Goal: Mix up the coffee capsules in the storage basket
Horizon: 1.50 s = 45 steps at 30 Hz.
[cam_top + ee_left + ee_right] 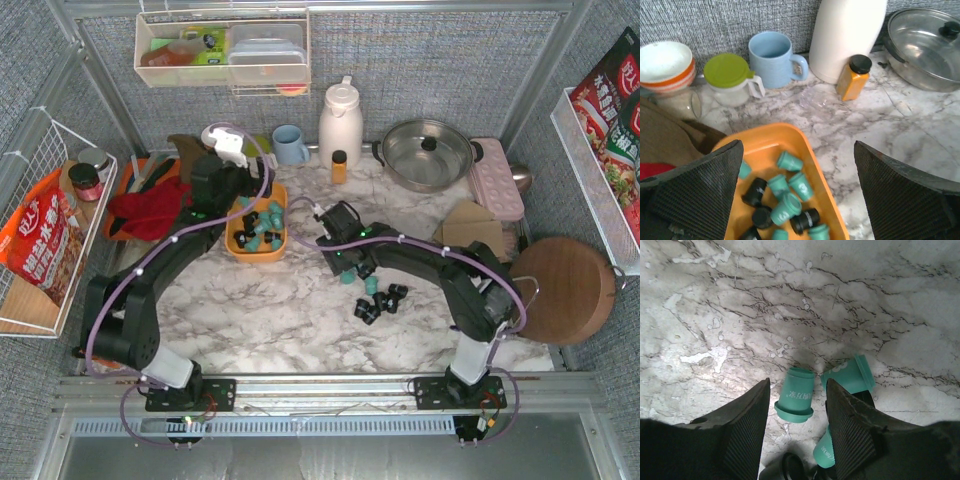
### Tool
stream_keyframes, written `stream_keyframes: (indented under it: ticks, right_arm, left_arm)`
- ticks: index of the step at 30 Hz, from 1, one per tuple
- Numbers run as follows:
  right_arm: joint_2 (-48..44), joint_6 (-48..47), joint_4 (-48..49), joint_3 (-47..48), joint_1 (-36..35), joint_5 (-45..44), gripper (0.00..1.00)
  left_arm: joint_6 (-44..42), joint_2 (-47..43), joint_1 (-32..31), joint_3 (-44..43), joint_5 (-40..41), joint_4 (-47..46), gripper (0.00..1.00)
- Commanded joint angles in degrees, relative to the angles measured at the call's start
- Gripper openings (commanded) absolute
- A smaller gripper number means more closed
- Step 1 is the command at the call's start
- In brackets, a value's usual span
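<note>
1. The storage basket (233, 243) sits on the marble table (290, 320) left of centre. Its long axis runs away from the arm bases, toward the blue mug (772, 57).
2. The coffee capsules (786, 209) inside it are teal and black together. Most are tipped on their sides and they point every way, with no shared direction.
3. The left gripper (797, 152) hangs over the basket's far end, jaws released and spread wide, with nothing held between them. Its left finger covers the basket's left rim, and its right finger stands over bare marble past the right rim.
4. Some loose capsules (368, 310) lie on the table to the right of the basket, apart from it and close to the right gripper (796, 390).
5. One teal capsule (795, 397) lies between that gripper's fingers (745, 435). Its long axis runs along the fingers with a slight slant. The flanged wide rim points back toward the wrist and the narrow end points out toward open marble.
6. The right jaws are partly parted and straddle this capsule without clamping it. A thin strip of marble shows on each side.
7. A second teal capsule (850, 377) lies just past the right finger's tip, its axis crosswise. Its wide rim faces the right of the view and its narrow end is near the first capsule.
8. Another teal pod (824, 454) is half hidden beside the right finger, so which way it points cannot be told.
</note>
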<state>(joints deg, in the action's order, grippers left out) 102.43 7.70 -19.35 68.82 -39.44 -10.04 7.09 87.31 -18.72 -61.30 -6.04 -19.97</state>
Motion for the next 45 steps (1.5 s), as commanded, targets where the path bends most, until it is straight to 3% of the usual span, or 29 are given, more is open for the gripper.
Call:
stream_keyframes:
  ticks: [1, 5, 16, 21, 29, 36, 38, 41, 45]
  right_arm:
    - [3.4, -1.4, -6.5, 3.1, -0.1, -1.6, 0.51]
    - [5.7, -0.5, -8.7, 4.9, -0.1, -2.5, 0.48]
    - [7.0, 3.1, -10.9, 5.9, 0.0, -0.4, 0.38]
    - [5.0, 4.1, -10.2, 4.9, 0.0, 0.1, 0.19]
    - [-10.4, 9.2, -1.1, 0.0, 0.4, 5.8, 0.12]
    - [-28.8, 17.0, 18.8, -13.2, 0.6, 5.3, 0.11]
    - [-32.0, 17.9, 22.7, -16.6, 0.4, 5.3, 0.1]
    - [-35.3, 17.3, 24.7, -19.1, 0.1, 4.6, 0.09]
    - [-37.6, 16.9, 25.3, -20.6, -0.5, 4.9, 0.08]
  left_arm:
    - [8.3, -5.9, 0.0, 6.0, 2.4, 0.8, 0.99]
    - [13.2, -9.6, 0.0, 11.8, 9.8, -4.6, 0.99]
    - [13.0, -6.5, 0.0, 10.4, 4.4, -4.6, 0.99]
    - [12.7, -6.4, 0.0, 11.6, 1.1, -7.0, 0.97]
    - [6.7, -6.4, -3.6, 18.1, -11.7, -21.3, 0.92]
    - [-7.0, -6.8, -12.9, 25.6, -22.9, -32.3, 0.93]
    - [-10.3, -6.4, -14.5, 28.8, -27.6, -38.3, 0.99]
    - [-13.4, -5.8, -16.4, 31.4, -32.3, -43.7, 0.99]
    - [-18.1, -6.1, -19.1, 33.0, -32.6, -44.0, 0.99]
